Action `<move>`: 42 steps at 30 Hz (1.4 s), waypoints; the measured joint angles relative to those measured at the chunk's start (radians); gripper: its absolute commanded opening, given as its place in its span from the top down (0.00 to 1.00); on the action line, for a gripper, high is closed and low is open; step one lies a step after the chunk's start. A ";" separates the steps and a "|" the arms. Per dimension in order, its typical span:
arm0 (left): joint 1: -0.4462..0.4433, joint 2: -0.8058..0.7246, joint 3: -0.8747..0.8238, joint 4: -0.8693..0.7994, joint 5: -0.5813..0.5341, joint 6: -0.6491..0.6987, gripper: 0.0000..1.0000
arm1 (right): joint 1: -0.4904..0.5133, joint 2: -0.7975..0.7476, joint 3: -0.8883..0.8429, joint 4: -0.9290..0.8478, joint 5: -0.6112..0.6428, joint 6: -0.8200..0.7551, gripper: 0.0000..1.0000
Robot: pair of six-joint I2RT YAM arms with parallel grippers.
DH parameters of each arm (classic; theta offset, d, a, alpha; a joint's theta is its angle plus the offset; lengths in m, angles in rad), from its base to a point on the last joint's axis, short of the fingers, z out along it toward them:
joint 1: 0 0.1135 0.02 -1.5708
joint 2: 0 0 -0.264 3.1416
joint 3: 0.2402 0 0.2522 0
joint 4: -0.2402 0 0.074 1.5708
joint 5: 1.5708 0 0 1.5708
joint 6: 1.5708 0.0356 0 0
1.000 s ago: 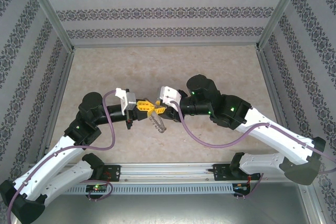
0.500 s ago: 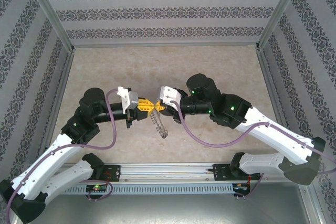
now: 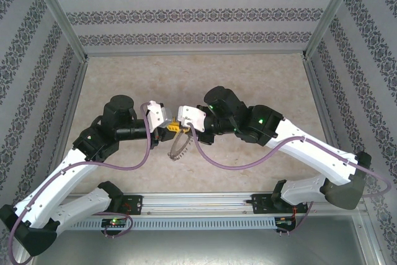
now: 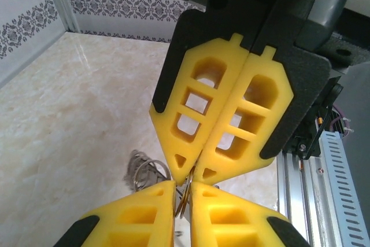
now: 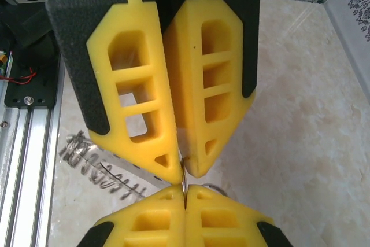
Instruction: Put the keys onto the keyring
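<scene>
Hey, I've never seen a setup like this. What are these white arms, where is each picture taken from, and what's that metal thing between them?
These are two robot arms bolted to a table. One picture looks down from above; the other two come from cameras on each wrist. The left gripper and right gripper meet tip to tip, the right one shut and the left one slightly open, seemingly pinching the keyring, a grey ring fringed with tiny loops that hangs at their tips.

left gripper (image 4: 183,185) slightly open, right gripper (image 5: 185,190) closed, tips meeting
</scene>
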 measured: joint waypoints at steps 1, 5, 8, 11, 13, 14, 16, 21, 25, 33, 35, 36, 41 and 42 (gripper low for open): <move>0.000 0.000 0.000 -0.002 0.001 0.003 0.87 | 0.000 0.000 0.000 0.000 0.000 0.000 1.00; -0.001 0.004 0.000 -0.003 0.008 0.004 0.90 | 0.000 0.000 0.000 -0.005 -0.002 0.000 1.00; -0.001 0.005 0.000 -0.003 0.024 0.005 1.00 | 0.000 -0.002 0.000 -0.006 -0.005 0.001 1.00; -0.001 0.004 -0.002 0.000 0.042 0.006 1.00 | -0.001 -0.010 0.000 -0.008 -0.012 0.002 1.00; -0.001 -0.002 -0.008 0.014 0.058 0.005 1.00 | -0.001 -0.020 -0.002 -0.011 -0.021 0.004 1.00; -0.001 -0.005 -0.011 0.019 0.064 0.003 1.00 | -0.001 -0.025 -0.003 -0.011 -0.026 0.005 1.00; -0.001 -0.012 -0.015 0.030 0.076 0.002 1.00 | -0.001 -0.034 -0.005 -0.008 -0.035 0.008 1.00; -0.001 -0.016 -0.016 0.036 0.087 -0.001 0.92 | -0.001 -0.042 -0.008 -0.005 -0.047 0.008 1.00; -0.001 -0.016 -0.018 0.036 0.090 -0.001 0.92 | -0.001 -0.042 -0.008 -0.005 -0.052 0.008 1.00; -0.001 -0.013 -0.020 0.036 0.094 -0.005 1.00 | -0.003 -0.043 -0.013 -0.004 -0.058 0.008 1.00; -0.001 -0.013 -0.023 0.037 0.095 -0.005 1.00 | -0.003 -0.044 -0.014 -0.004 -0.058 0.008 1.00; -0.001 -0.013 -0.023 0.037 0.095 -0.006 1.00 | -0.003 -0.045 -0.014 -0.004 -0.057 0.008 1.00; -0.001 -0.021 -0.024 0.051 0.092 -0.024 1.00 | -0.003 -0.061 -0.034 0.026 -0.057 0.008 1.00; -0.001 -0.024 -0.026 0.056 0.090 -0.029 1.00 | -0.003 -0.065 -0.039 0.034 -0.057 0.009 0.98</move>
